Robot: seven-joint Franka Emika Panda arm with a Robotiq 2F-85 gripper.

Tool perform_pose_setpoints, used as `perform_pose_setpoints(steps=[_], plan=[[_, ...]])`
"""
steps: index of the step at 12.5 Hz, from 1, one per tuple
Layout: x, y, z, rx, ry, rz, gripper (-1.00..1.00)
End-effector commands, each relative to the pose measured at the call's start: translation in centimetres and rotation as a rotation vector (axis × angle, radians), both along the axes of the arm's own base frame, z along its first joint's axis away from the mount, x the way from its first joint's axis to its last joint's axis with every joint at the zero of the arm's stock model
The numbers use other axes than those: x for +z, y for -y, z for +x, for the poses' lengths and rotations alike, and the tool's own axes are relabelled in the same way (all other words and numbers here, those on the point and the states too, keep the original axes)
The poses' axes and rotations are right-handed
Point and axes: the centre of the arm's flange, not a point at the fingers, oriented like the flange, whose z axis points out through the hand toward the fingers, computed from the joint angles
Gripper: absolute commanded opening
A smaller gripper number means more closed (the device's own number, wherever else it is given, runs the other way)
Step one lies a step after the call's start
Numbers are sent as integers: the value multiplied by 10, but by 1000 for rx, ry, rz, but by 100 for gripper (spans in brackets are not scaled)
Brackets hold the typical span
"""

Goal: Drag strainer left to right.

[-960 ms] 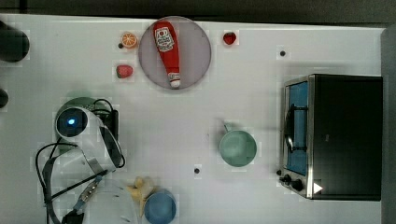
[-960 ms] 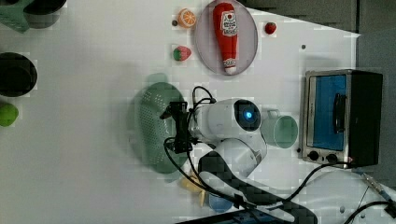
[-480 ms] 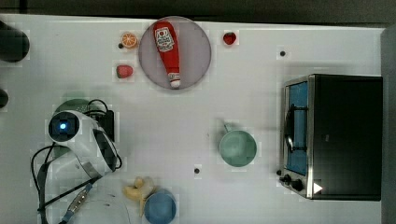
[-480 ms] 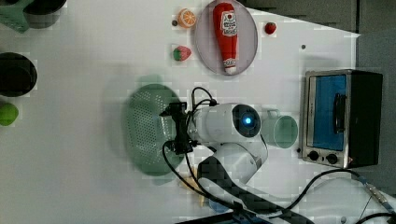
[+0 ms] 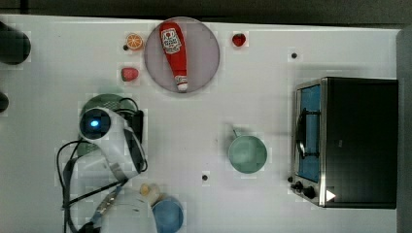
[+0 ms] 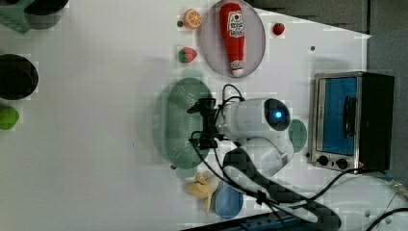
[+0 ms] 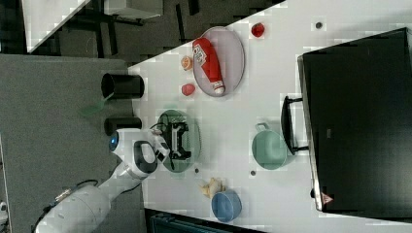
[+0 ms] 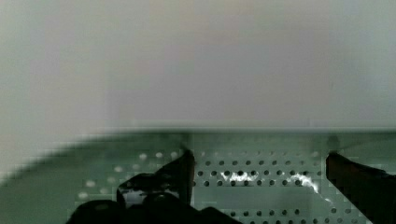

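The strainer (image 6: pixel 177 120) is a pale mint-green oval basket with rows of tiny holes, lying on the white table towards the top view's left (image 5: pixel 104 101). My gripper (image 6: pixel 198 124) reaches down into it, near its right side in the left view. In the wrist view the two dark fingers (image 8: pixel 180 170) stand wide apart over the perforated bottom (image 8: pixel 280 205), close to the wall, with nothing between them. The right view shows the black gripper (image 7: pixel 177 138) inside the strainer (image 7: pixel 193 143).
A grey-lilac plate (image 5: pixel 209 53) with a ketchup bottle (image 5: pixel 175 48) lies behind the strainer. Small toy fruits (image 5: pixel 129 74) sit beside it. A green cup (image 5: pixel 248 154), a toaster oven (image 5: pixel 350 141), a blue bowl (image 5: pixel 167 214) and a banana (image 5: pixel 148 190) stand to the top view's right and front.
The arm and the strainer have both shifted to the right in the top view and in the left view. The fingers stay wide apart.
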Motion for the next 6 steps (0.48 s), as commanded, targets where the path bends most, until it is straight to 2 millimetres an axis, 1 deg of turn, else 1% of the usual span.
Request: perform_pose_setpoints(steps=[1,6], plan=[[26,47,18,9,29,-2,100],[27,110,23,36,23,-21,100]])
